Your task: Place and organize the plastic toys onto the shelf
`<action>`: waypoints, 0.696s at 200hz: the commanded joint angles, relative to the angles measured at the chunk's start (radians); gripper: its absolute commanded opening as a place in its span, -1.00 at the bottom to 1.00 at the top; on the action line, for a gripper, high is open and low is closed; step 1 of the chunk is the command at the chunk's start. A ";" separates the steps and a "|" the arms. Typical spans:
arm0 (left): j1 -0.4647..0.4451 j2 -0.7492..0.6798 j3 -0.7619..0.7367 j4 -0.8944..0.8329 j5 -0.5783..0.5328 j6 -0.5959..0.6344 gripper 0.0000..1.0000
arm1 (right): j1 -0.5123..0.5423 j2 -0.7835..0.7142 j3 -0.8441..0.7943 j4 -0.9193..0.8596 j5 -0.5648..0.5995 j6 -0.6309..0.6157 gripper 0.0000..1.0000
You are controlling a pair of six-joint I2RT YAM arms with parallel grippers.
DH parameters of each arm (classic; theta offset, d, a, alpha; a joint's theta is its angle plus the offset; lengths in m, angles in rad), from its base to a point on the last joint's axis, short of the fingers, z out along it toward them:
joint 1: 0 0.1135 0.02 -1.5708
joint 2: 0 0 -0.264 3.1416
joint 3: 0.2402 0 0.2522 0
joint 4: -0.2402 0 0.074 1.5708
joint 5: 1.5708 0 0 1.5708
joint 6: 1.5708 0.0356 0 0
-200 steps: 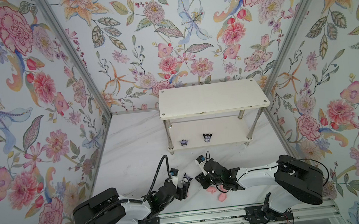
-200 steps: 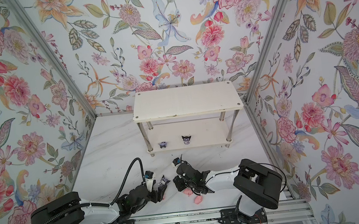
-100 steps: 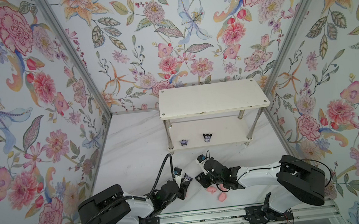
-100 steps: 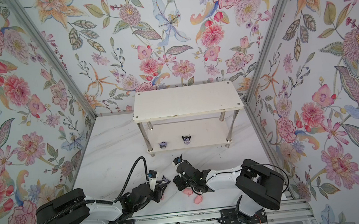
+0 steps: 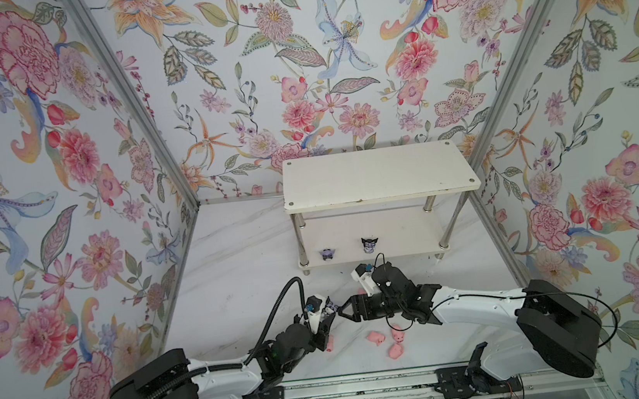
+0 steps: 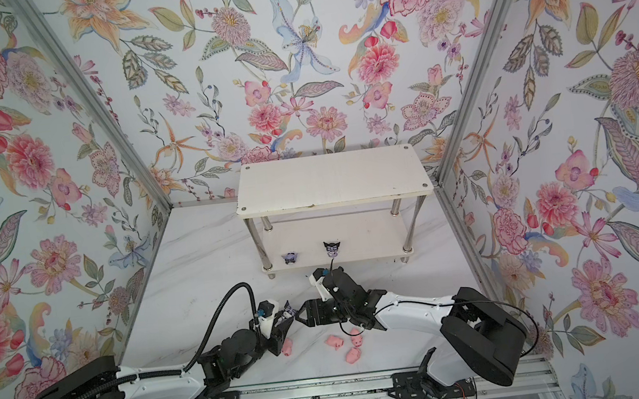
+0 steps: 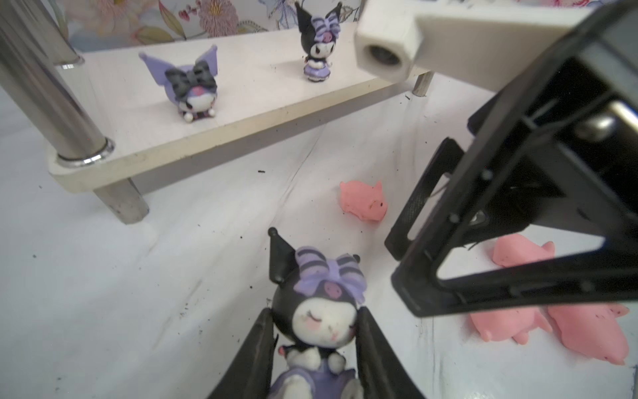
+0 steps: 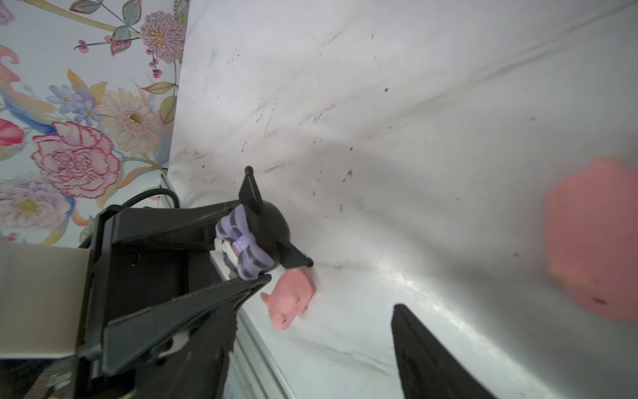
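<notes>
Floral walls enclose a white marble table (image 5: pixel 236 266). The left gripper (image 7: pixel 317 345) pinches a black-eared figurine (image 7: pixel 321 321) by its body, just beside the right gripper (image 5: pixel 346 310), whose jaws stand wide and empty. On the shelf (image 5: pixel 380 178), two figurines (image 5: pixel 327 253) occupy the lower board. Pink pigs (image 5: pixel 376 337) lie on the marble, seemingly five.

Bright, even light, soft shadow under the shelf (image 5: pixel 378 180). In the right wrist view a pink pig (image 8: pixel 593 238) is badly blurred.
</notes>
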 commanded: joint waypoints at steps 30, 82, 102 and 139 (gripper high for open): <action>-0.073 -0.058 -0.041 0.089 -0.194 0.245 -1.00 | 0.003 0.012 0.049 0.114 -0.108 0.122 0.98; -0.131 -0.008 -0.013 0.110 -0.285 0.342 -1.00 | 0.002 0.034 0.075 0.090 -0.045 0.103 0.94; -0.153 0.045 0.010 0.132 -0.314 0.381 -1.00 | 0.002 0.070 0.103 0.090 -0.056 0.103 0.82; -0.199 0.136 0.064 0.149 -0.376 0.452 -1.00 | 0.003 0.122 0.137 0.080 -0.068 0.093 0.60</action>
